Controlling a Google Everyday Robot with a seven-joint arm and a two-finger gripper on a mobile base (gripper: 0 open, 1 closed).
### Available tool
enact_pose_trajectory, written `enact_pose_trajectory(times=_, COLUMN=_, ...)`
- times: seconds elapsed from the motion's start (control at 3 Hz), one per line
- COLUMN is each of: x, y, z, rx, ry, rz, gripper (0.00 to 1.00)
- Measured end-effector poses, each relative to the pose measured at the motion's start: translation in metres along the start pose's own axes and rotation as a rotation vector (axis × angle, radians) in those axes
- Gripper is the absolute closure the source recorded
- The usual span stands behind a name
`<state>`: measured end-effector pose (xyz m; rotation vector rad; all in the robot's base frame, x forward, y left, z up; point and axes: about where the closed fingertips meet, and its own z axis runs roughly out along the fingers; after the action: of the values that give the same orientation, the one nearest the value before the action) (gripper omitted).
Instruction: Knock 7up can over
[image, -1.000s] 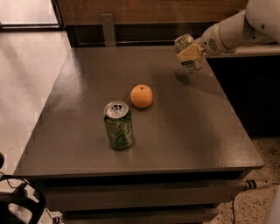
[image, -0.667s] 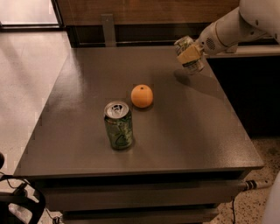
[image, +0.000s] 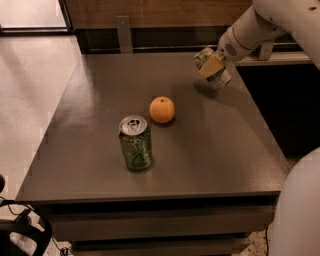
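since a second ago the gripper (image: 211, 62) has come down a little toward the table (image: 225, 150), carrying the 7up can (image: 220, 77) with it, while the orange (image: 162, 109) and the dark green can (image: 135, 144) have not moved. the lean of the held can looks greater than before, so the change is a lowering and a further tip. the claw is pinching the 7up can, with a tan pad lying across the can's upper side. the white arm (image: 250, 30) reaches in from the 2 o'clock corner of the view. the can sits at about 1 o'clock from the orange, near the far right part of the table, well apart from both other things. it is tilted, its top leaning toward 10 o'clock and its base toward 4 o'clock, with a dark shadow on the tabletop just under it. whether the base touches the surface cannot be told. the can looks pale, white-silver, with a band of green lettering near its lower end. by my reading the tipping is under way but not done, since the can is not yet lying on its side and is not yet released.
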<state>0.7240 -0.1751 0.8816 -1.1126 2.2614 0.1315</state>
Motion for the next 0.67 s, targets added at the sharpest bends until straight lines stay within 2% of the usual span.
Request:
enact_pose_trajectory(times=0.33, x=0.002, y=0.014, z=0.025, rx=-0.074, ry=0.09, rz=-0.046, gripper=1.0)
enact_pose_trajectory(times=0.67, x=0.005, y=0.028, z=0.05, rx=-0.163, ry=0.153, rz=-0.083, gripper=1.0)
